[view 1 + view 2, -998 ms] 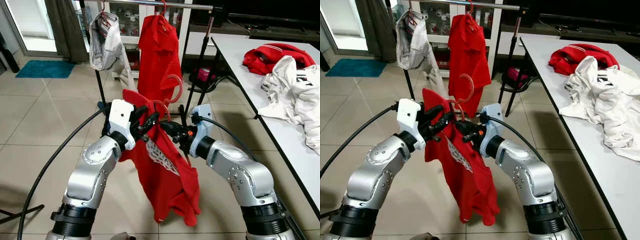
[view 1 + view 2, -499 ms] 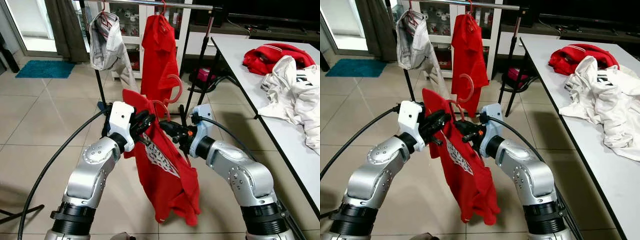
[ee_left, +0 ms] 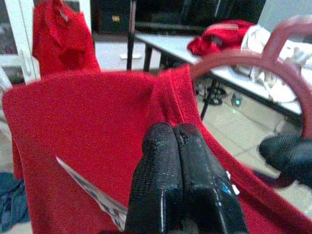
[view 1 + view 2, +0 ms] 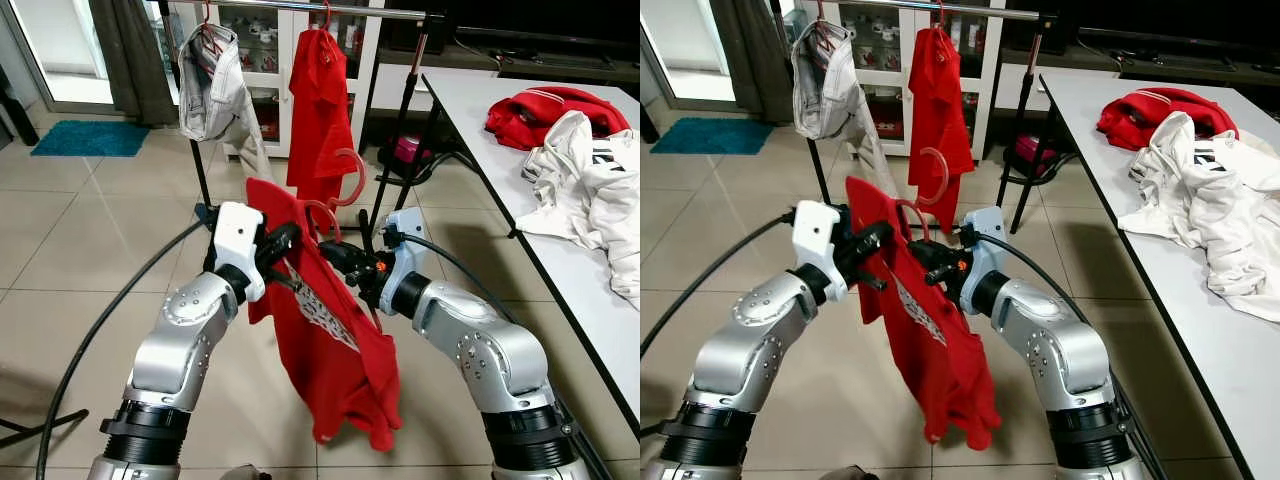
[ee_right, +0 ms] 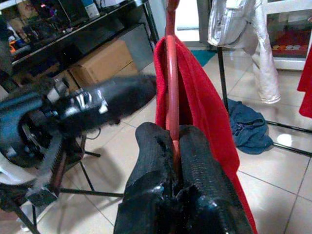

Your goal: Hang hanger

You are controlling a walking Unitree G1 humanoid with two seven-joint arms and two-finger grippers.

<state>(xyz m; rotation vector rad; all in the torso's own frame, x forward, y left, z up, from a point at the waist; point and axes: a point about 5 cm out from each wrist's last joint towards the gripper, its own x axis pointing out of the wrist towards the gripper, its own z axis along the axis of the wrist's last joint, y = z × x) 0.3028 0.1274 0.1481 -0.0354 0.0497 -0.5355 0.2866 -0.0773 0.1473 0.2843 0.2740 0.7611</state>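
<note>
At frame centre we hold a red shirt [image 4: 335, 350] on a red hanger [image 4: 325, 215] between our two arms. Our right gripper [image 5: 173, 146] is clamped on the hanger's bar, fingers pressed to either side of it. Our left gripper [image 3: 178, 141] has its fingers together, resting against the shirt's shoulder; we cannot tell whether cloth is pinched. At upper centre a rail [image 4: 300, 8] carries a second red shirt [image 4: 322, 100] and a white garment [image 4: 215, 85]. On the right, a white table [image 4: 480, 110] bears heaped clothes [image 4: 580, 170].
</note>
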